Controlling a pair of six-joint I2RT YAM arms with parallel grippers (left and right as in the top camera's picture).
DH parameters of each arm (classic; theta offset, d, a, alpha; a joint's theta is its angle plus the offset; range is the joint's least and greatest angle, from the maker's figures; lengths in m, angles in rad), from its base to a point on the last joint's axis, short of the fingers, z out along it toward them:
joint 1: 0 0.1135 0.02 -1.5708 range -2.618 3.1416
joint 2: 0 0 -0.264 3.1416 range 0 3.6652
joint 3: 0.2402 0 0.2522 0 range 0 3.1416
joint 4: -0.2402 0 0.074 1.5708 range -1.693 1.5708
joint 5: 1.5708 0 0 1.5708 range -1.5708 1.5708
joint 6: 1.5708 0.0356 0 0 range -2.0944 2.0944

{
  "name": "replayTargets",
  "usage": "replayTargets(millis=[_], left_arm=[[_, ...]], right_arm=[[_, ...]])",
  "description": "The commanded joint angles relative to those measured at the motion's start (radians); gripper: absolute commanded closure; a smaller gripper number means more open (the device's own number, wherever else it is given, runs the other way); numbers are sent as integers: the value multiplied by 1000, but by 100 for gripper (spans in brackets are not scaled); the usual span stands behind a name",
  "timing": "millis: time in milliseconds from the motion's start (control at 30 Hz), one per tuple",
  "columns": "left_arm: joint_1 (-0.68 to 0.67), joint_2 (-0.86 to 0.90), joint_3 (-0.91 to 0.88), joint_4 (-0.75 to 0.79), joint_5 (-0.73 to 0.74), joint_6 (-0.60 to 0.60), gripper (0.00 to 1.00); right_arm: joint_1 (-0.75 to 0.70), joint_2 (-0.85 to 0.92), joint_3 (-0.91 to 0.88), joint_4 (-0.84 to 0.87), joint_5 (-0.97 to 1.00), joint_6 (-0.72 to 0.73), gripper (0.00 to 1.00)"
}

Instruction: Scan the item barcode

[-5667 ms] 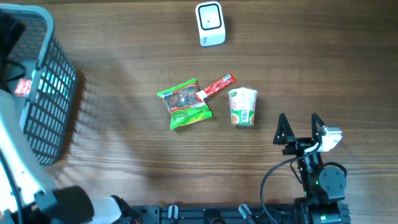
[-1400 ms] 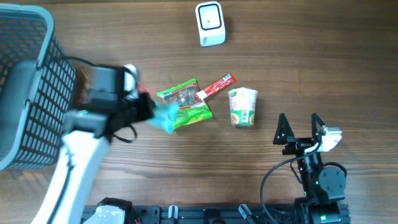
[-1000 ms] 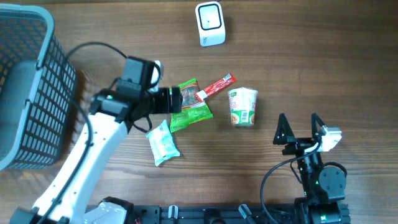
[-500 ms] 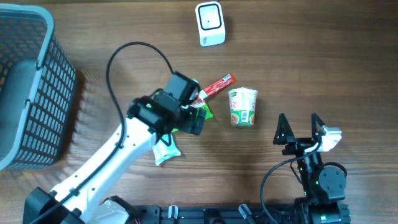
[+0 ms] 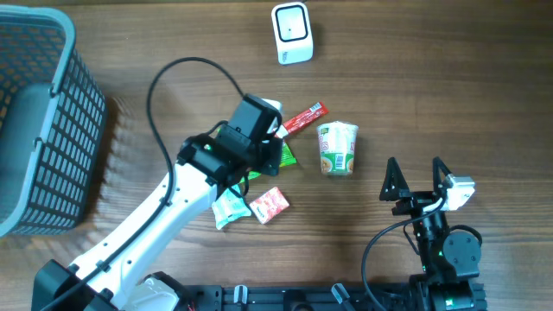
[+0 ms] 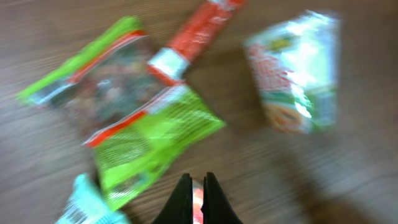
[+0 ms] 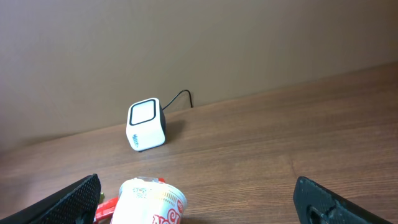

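The white barcode scanner [image 5: 292, 33] stands at the far side of the table, also in the right wrist view [image 7: 147, 124]. At the centre lie a green packet [image 5: 283, 155], a red stick packet [image 5: 303, 118], a noodle cup [image 5: 337, 149], a pale blue packet [image 5: 226, 208] and a small red packet [image 5: 270, 204]. My left arm [image 5: 246, 138] hangs over the green packet [image 6: 149, 130]. My left gripper [image 6: 197, 186] is shut with nothing in it; red shows through the slit between its jaws. My right gripper [image 5: 415, 177] stands open to the right of the cup [image 7: 149, 202].
A dark mesh basket [image 5: 47, 130] fills the left edge of the table. The left arm's black cable [image 5: 186, 65] loops above the wood. The scanner's cord [image 7: 180, 96] runs to the back wall.
The left arm swung from the basket to the centre. The blue packet landed on the table; the small red packet now lies beside it. The left jaws shut. The right arm stayed still.
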Motion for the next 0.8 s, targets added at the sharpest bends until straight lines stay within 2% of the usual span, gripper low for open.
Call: replayTargets(millis=[0, 100, 200, 233, 267, 367, 767], left_arm=[[131, -41, 1, -45, -179, -190, 90], [308, -41, 1, -69, -178, -189, 79], [463, -40, 1, -81, -178, -189, 62], [508, -40, 1, -81, -178, -189, 41], [547, -40, 1, -82, -178, -189, 0], [589, -40, 1, -97, -178, -189, 0], [589, -40, 1, -98, -178, -189, 0]], right_arm=[[-2, -6, -1, 6, -5, 7, 0], [-2, -6, -1, 6, -5, 6, 0], [-2, -6, -1, 6, -5, 7, 0], [-2, -6, -1, 6, -6, 7, 0], [-2, -6, -1, 6, -5, 7, 0], [-2, -6, -1, 6, -6, 7, 0], [-2, -6, -1, 6, -6, 6, 0]])
